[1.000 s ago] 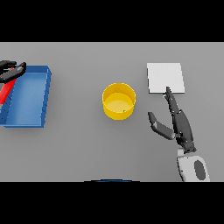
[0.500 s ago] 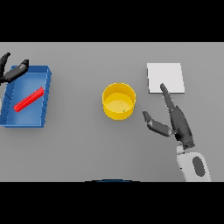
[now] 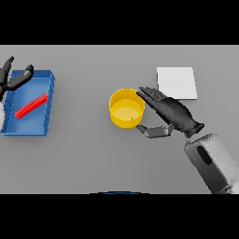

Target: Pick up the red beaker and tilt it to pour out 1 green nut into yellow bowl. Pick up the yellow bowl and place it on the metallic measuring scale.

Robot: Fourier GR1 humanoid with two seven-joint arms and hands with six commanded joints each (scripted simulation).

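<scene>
The yellow bowl (image 3: 126,108) stands upright near the middle of the grey desk (image 3: 93,154), a small green nut (image 3: 133,118) lying inside it near the right part of its floor. The right robot hand (image 3: 170,114) is just beside the bowl on its right: its fingers are straight and spread, their tips at the bowl's right rim, and the thumb reaches in low under the bowl's lower right edge. The hand is open and does not yet close around the bowl; whether the fingertips actually touch the rim cannot be told.

Behind the right robot hand, further up the desk, the metallic measuring scale (image 3: 177,82) lies flat as a pale square plate, apart from the bowl.

At the far left a blue tray (image 3: 48,100) holds the red beaker (image 3: 31,106), which lies on its side, slanting across the tray floor. The left robot hand (image 3: 14,78) shows at the tray's upper left corner, fingers spread and relaxed, holding nothing and clear of the beaker.
</scene>
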